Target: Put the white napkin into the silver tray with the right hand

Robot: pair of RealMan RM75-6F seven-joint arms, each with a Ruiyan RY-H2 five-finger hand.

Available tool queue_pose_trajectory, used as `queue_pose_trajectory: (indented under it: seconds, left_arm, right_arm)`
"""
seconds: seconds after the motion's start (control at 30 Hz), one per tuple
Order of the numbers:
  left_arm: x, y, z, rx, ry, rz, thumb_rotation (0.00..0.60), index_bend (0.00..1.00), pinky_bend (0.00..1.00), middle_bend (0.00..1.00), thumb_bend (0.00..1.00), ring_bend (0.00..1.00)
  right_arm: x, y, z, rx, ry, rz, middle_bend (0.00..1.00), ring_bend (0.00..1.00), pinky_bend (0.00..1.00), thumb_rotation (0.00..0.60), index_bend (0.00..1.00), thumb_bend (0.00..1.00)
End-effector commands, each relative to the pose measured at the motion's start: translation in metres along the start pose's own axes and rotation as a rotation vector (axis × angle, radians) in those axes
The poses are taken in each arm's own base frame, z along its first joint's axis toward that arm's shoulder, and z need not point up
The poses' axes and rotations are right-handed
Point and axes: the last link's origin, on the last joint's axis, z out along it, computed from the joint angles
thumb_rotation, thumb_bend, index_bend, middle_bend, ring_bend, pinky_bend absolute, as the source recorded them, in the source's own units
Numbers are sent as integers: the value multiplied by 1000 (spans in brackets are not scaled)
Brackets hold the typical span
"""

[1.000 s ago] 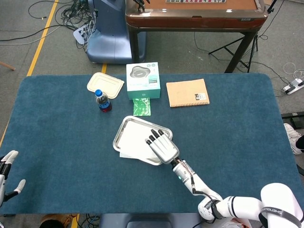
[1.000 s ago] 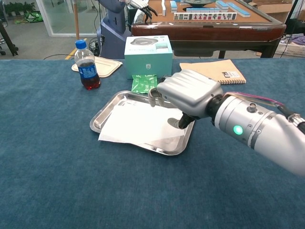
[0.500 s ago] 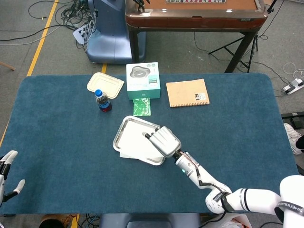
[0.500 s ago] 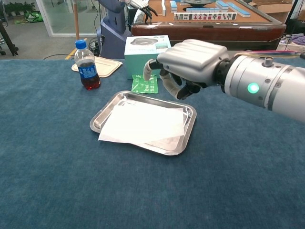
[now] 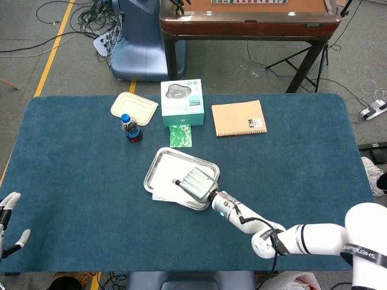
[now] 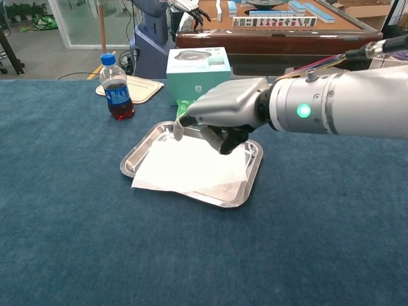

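Note:
The silver tray [image 5: 154, 166] [image 6: 137, 153] sits mid-table. The white napkin [image 5: 164, 180] [image 6: 191, 167] lies flat in it, its near-left corner hanging over the rim. My right hand [image 5: 196, 183] [image 6: 223, 109] hovers just above the tray's right part, palm down and fingers loosely bent downward. It holds nothing, and one fingertip [image 6: 180, 127] points at the napkin's far edge. Spread and empty, my left hand [image 5: 9, 219] stays off the table's near-left edge, in the head view only.
A cola bottle [image 5: 130, 128] [image 6: 116, 89] and a beige lidded container [image 5: 133, 107] [image 6: 137, 88] stand far left of the tray. A teal box [image 5: 181, 101] [image 6: 199, 73], a green packet [image 5: 180, 136] and a brown notebook [image 5: 238, 118] lie behind it.
My right hand lifted off the napkin, rose, then swung left over the tray with its fingers bending down. The napkin stayed in the tray. The left hand barely moved.

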Motion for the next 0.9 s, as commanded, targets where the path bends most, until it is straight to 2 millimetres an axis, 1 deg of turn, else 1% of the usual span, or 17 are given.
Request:
queue_pose_trajectory:
  seconds: [0.03,0.37,0.63,0.9]
  left_arm:
    - [0,0,0,1,0,1,600,100,91,123,242,120]
    - [1,-4,-3,14,1,3,600,100,91,123,242,120]
    - [1,-8,-5,27,5,2,600,100,91,123,242,120]
    - [0,-10,-7,33,6,3,600,99,91,123,242,120]
  right_arm:
    - [-5,-6,7,16,-28,-9,976,941,1000,600,200,1000]
    - [-23,-22,25,43,-64,-23,976,942,1000,600,200,1000]
    - [-29,-27,36,46,-68,-24,977,942,1000,600,200,1000]
    - [-34,-27,44,36,-68,-40,976,942,1000,600,200,1000]
